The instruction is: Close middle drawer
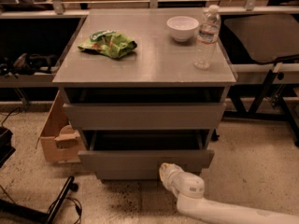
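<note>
The middle drawer (140,158) is a plain grey handleless front in the grey cabinet (145,71). It stands out a little from the cabinet, and a dark strip of its tray shows behind the front. My gripper (165,171), on the white arm (219,211) coming from the lower right, is low at the drawer front's bottom edge, right of its middle, and appears to touch it. Another grey drawer front (145,115) sits above.
On the cabinet top lie a green chip bag (108,44), a white bowl (182,28) and a water bottle (206,36). A cardboard box (58,136) stands on the floor at the left. A black stand and cables (56,204) lie at the lower left. Table legs (266,94) stand at the right.
</note>
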### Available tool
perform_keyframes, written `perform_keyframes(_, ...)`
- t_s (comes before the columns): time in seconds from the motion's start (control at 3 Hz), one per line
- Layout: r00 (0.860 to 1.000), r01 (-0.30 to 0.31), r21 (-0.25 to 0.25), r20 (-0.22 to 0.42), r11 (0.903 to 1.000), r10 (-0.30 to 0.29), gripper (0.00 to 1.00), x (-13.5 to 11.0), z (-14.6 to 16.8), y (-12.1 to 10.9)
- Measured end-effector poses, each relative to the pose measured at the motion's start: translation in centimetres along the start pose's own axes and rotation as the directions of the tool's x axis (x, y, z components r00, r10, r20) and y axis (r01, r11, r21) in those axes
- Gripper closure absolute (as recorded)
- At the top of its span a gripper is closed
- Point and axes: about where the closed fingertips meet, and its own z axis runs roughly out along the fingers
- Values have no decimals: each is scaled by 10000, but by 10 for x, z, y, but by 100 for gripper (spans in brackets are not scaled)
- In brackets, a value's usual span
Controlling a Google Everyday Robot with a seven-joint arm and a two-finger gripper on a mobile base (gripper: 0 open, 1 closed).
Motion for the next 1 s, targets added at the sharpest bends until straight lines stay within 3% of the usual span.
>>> perform_keyframes(0.33,9999,73,5,-111,10000,-73,100,2,25,-25)
perform_keyframes(0.67,9997,176,-56,-151,9998,-177,100,1,37,-34)
perform_keyframes(1.0,9993,148,-53,-338,9999,-150,84,4,58,-56)
